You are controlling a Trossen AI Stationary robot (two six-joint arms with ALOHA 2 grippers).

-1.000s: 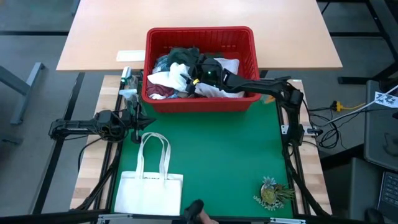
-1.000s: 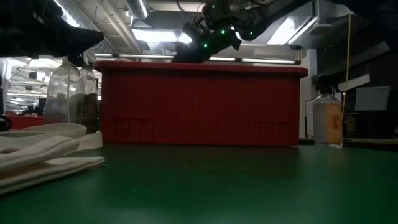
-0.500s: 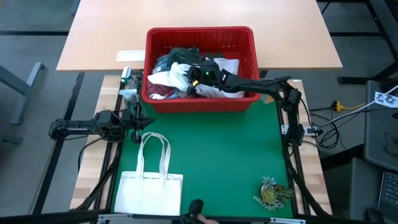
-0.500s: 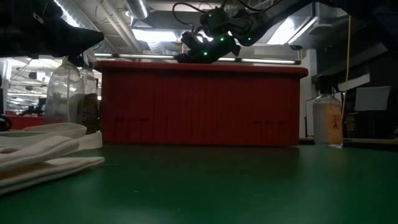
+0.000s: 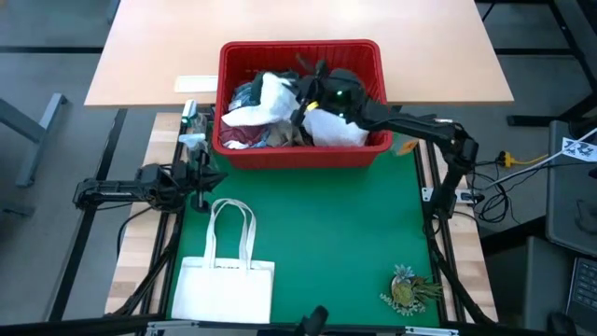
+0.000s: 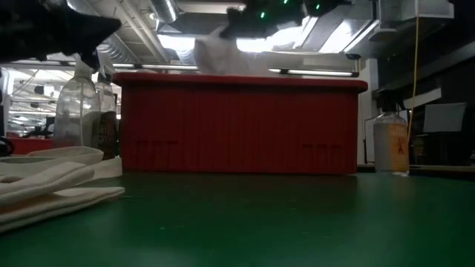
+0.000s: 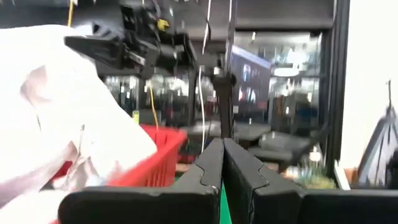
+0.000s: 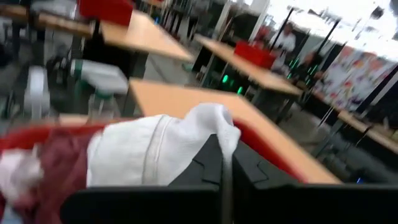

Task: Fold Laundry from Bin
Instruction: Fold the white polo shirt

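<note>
The red bin (image 5: 376,65) stands at the far edge of the green mat, full of laundry: white, maroon and dark pieces. My right gripper (image 5: 297,96) is above the bin, shut on a white garment (image 5: 272,93). In the low view that garment (image 6: 214,55) shows raised above the bin's rim. My left gripper (image 5: 201,175) waits at the table's left side with its fingers (image 7: 211,165) shut on nothing. My right gripper pinches a bunched-up fold of the white garment (image 8: 214,121) between its two fingers. The fingers lie about level and come from the table's right side. The cloth drapes over the fingertips and hangs down, its lower part still among the laundry in the bin.
A flat white tote bag (image 5: 224,280) lies at the mat's near left, and a small plant-like object (image 5: 410,289) at the near right. Bottles stand left of the bin (image 6: 74,111) and right of it (image 6: 391,144). A wooden table (image 5: 140,56) lies beyond.
My right gripper has taken hold of the white garment and risen out of the bin, shifting slightly toward the table's right. The garment's gripped part has been lifted above the bin's rim, while the rest stays in the bin.
</note>
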